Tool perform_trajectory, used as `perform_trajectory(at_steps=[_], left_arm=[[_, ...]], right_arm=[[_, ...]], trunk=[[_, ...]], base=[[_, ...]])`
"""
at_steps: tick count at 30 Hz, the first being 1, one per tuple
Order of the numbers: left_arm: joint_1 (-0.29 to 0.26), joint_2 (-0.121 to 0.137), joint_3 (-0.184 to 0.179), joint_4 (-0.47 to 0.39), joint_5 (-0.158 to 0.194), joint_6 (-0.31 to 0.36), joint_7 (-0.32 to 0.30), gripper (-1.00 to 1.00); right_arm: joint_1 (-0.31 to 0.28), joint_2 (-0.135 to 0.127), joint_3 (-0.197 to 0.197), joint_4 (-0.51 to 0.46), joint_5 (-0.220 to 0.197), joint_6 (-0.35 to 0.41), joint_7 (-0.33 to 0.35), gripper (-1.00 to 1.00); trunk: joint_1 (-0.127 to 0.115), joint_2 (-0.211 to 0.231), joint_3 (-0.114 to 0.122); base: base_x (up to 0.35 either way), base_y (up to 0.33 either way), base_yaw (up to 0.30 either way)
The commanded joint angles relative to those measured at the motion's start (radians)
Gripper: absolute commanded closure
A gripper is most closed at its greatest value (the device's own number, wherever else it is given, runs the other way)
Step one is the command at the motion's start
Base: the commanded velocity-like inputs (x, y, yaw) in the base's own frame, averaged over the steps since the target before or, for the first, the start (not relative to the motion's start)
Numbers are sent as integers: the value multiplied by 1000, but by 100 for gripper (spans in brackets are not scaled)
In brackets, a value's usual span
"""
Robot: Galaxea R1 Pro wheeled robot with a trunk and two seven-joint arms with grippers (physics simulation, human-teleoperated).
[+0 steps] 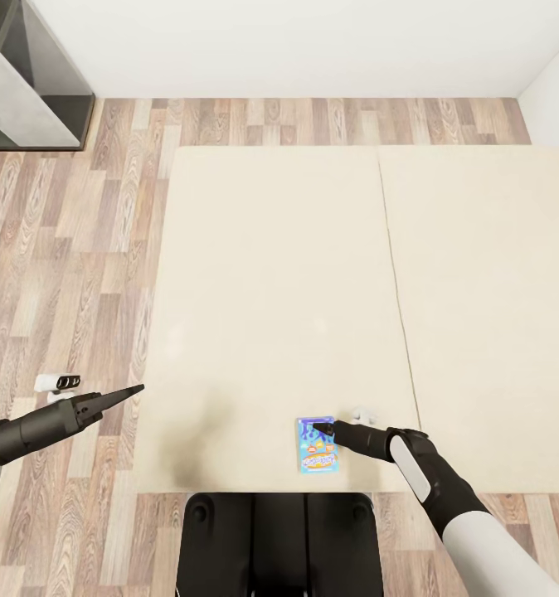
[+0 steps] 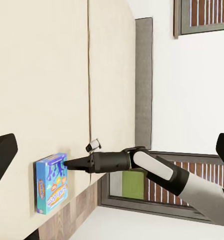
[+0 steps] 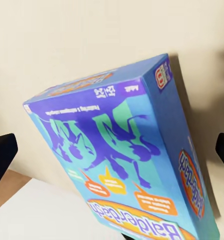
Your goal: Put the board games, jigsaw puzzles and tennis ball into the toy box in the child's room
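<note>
1. One blue board game (image 1: 317, 445) flat on the beige bed (image 1: 271, 290), near its front edge; box lettering partly legible, seemingly "Balderdash".
2. Right claw (image 1: 323, 428) at the box's far edge, fingers spread apart either side, not clamped.
3. Left claw (image 1: 134, 389) over the bed's left edge, empty; spread or closed, cannot tell.
</note>
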Motion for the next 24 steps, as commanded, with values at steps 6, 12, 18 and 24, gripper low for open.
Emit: perform_trajectory(at_steps=[6,12,18,24], left_arm=[[0,0,0,0,-1,11,-4,-100],[0,0,0,0,-1,11,-4,-100],[0,0,0,0,-1,11,-4,-100],[0,0,0,0,-1,11,-4,-100]], right_arm=[[0,-1,2,-1,-1,3,0,-100],[1,-1,2,-1,0,3,0,-100],[1,0,2,-1,0,3,0,-100],[0,1,2,-1,0,4,0,-100]], trunk=[[1,-1,-1],[1,-1,-1],[1,-1,-1],[1,-1,-1]], base=[[0,0,0],[0,43,0],[0,48,0],[0,5,0]])
